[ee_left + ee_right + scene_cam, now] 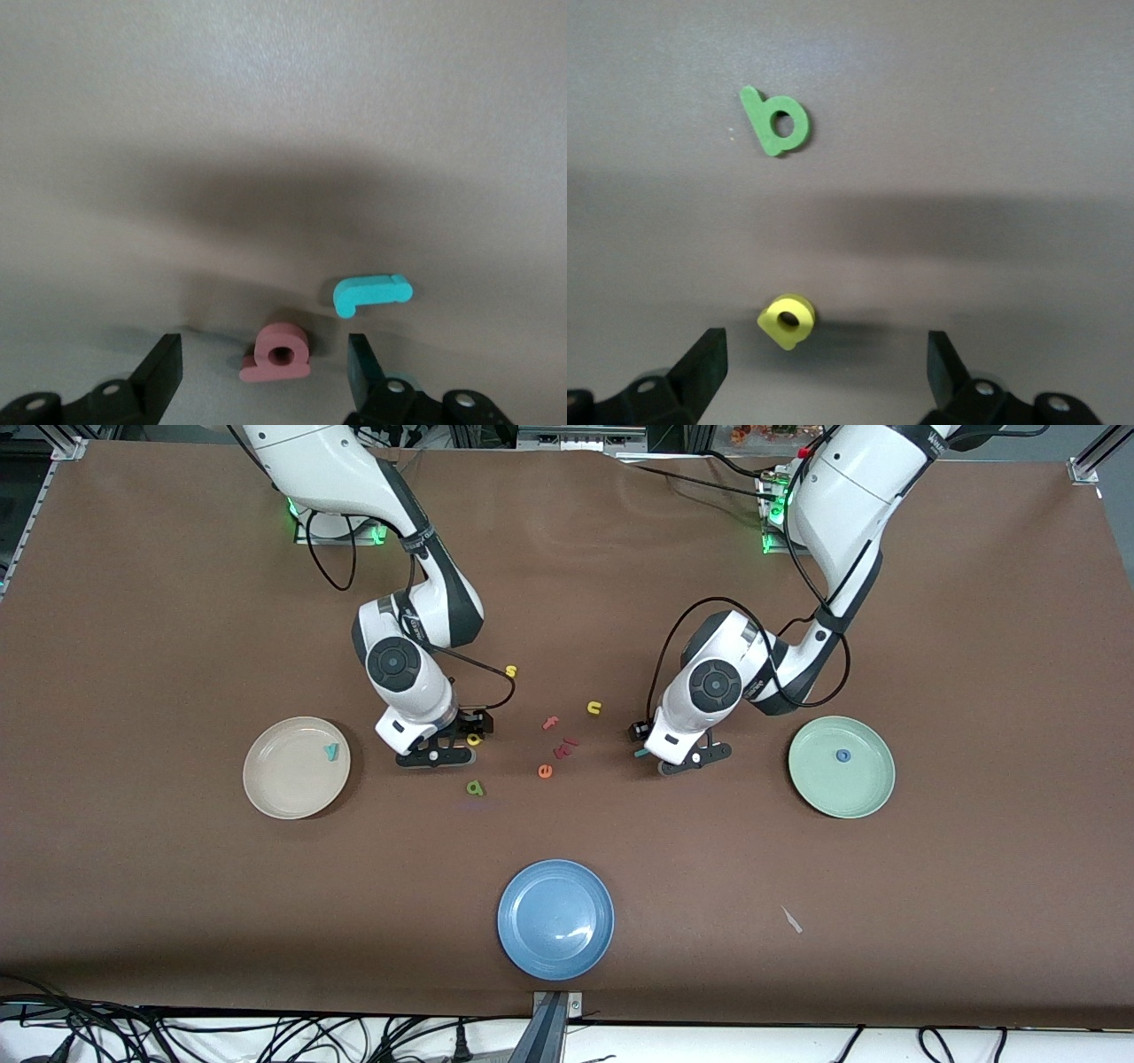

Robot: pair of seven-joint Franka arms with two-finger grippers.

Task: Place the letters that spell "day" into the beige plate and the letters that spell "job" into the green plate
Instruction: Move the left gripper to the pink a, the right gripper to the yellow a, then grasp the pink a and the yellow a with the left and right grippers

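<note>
Teal "y" lies flat in the beige plate, at center-left of the front frame; the plate is round, shallow, glossy cream. Blue ring "o" sits in the pale mint green plate, center-right.

Yellow "a", thick matte foam with one round hole, lies between the spread fingers of the right gripper, low over the brown cloth. Olive-green "d" lies apart from it on the cloth, lower in the front frame.

Left gripper is low, jaws apart and straddling the salmon "b", not visibly pinching it. Teal hook-shaped "j" lies just beside it.

Blue plate sits at lower center.
</note>
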